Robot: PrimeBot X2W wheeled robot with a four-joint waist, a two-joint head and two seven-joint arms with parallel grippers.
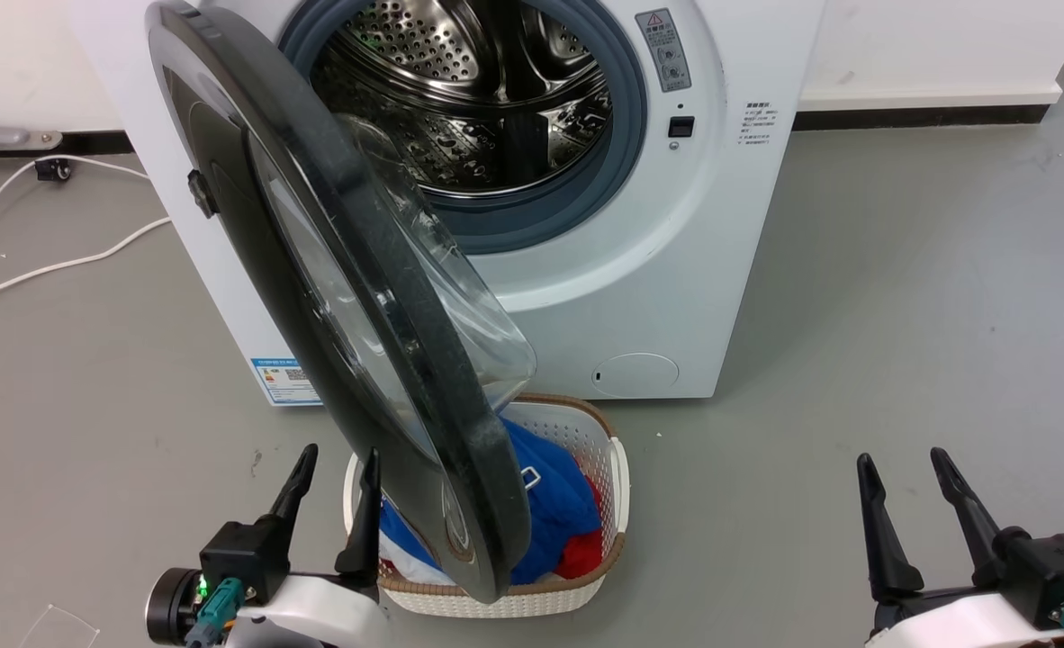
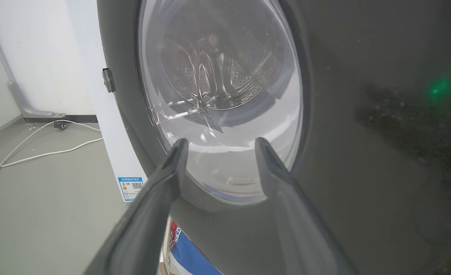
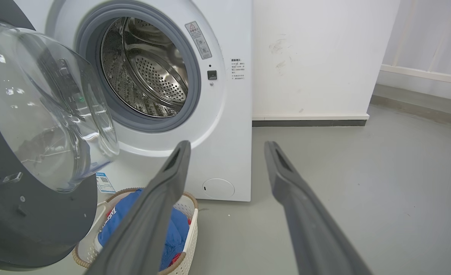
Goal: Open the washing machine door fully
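The left claw [image 1: 340,454] sits low at the near left, its fingers spread apart and pointing away toward the machine, with nothing between them. The right claw [image 1: 901,457] is low at the near right, well apart from the machine, its fingers likewise parted and empty above the grey floor [image 1: 901,315].

The washing machine door [image 1: 379,279] stands partly open. It is hinged on the left side of the washing machine [image 1: 676,270] and swung out toward the near side, so its edge faces the head camera and its lower rim hangs over a white woven basket [image 1: 620,477]. The left claw is just left of that lower rim, on the door's outer side. In the left wrist view its fingers point at the glossy black face, with the round window showing between the tips. Whether a finger touches the door I cannot tell. The clear glass bowl bulges from the door's right side, toward the steel drum [image 1: 478,81].

The basket stands on the floor just in front of the machine, under the door, and holds blue and red clothes [image 1: 550,513]
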